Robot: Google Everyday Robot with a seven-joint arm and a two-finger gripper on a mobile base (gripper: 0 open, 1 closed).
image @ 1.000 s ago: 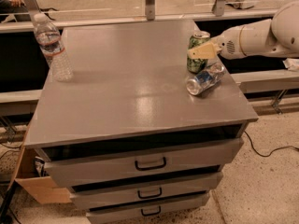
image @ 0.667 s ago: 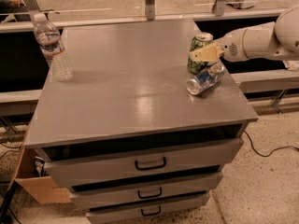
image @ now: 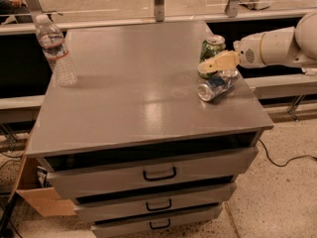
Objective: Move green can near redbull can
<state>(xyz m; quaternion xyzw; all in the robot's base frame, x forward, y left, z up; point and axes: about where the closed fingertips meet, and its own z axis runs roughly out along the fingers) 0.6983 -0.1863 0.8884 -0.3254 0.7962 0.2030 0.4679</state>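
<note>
The green can point(image: 212, 47) stands upright on the grey cabinet top point(image: 138, 83) near its right edge. The redbull can point(image: 215, 87) lies on its side just in front of the green can, almost touching it, with its shiny silver end pointing to the front left. My gripper point(image: 213, 65) reaches in from the right on a white arm point(image: 277, 46). It sits across the lower front of the green can, just above the redbull can, and hides the green can's lower part.
A clear plastic water bottle point(image: 55, 53) stands at the middle of the cabinet top's left edge. The cabinet has three drawers point(image: 158, 174) below. A cardboard box point(image: 39, 202) sits on the floor at the left. A railing point(image: 158, 4) runs behind.
The arm and gripper have shifted slightly to the right. The green can and the redbull can stay where they were.
</note>
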